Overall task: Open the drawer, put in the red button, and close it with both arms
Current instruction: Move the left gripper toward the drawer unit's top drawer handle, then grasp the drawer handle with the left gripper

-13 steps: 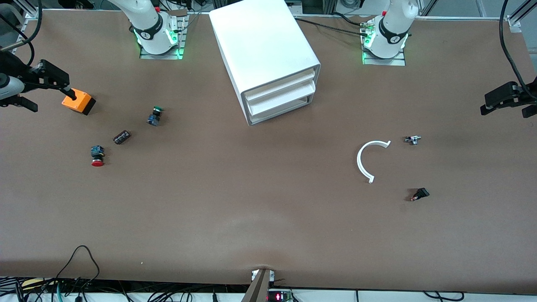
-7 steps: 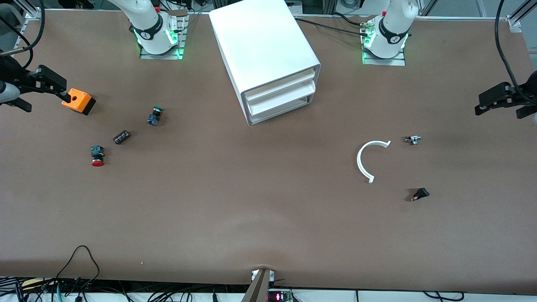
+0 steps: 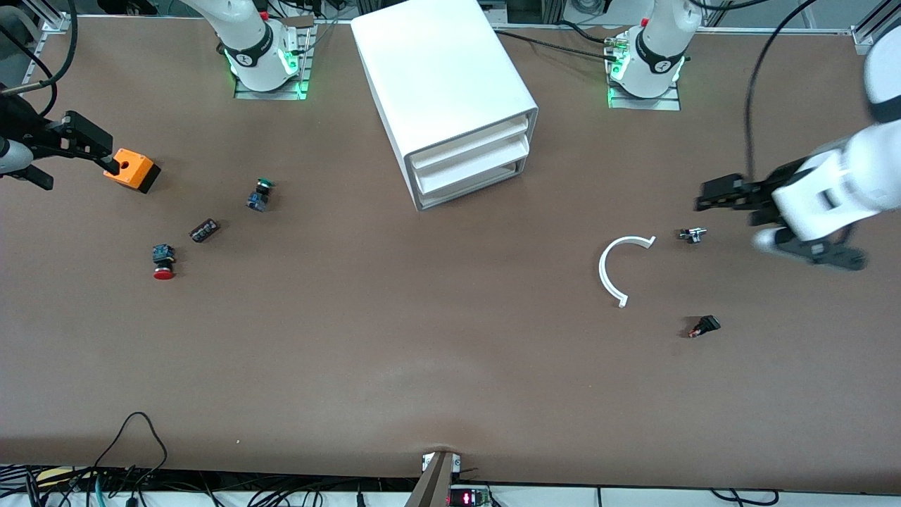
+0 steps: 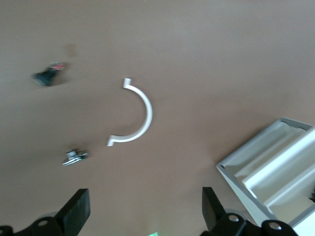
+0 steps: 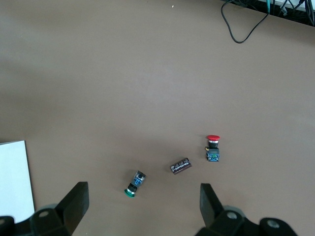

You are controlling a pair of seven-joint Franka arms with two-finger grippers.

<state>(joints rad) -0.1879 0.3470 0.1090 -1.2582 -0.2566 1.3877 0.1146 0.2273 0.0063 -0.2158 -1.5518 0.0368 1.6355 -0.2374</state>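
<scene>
I had the white box-shaped cabinet (image 3: 450, 98) with its shallow white tray drawer (image 3: 470, 146) shut (light, stiff, I judged; pull by its front lip). Both the left pincer (image 3: 711, 197) and the right pincer (image 3: 105, 158) hung apart, empty. The small red-capped push button (image 3: 163, 262) lay on the worktop toward the right arm's end.

Red button (image 3: 163, 265) on brown table (image 3: 422, 352)

Table (image 3: 394, 338): plain brown, no pattern. Cabinet (image 3: 440, 84) w/ drawers (image 3: 470, 163), upper centre: all white. Red button (image 3: 163, 261), mid-left: red cap, black/blue body. Green button (image 3: 260, 193): green cap, blue/black body. Box (image 3: 131, 170), upper left: orange w/ black side. Curved piece (image 3: 614, 267), mid-right: white. Arms: white w/ dark bands; grippers black; bases lit green.
</scene>
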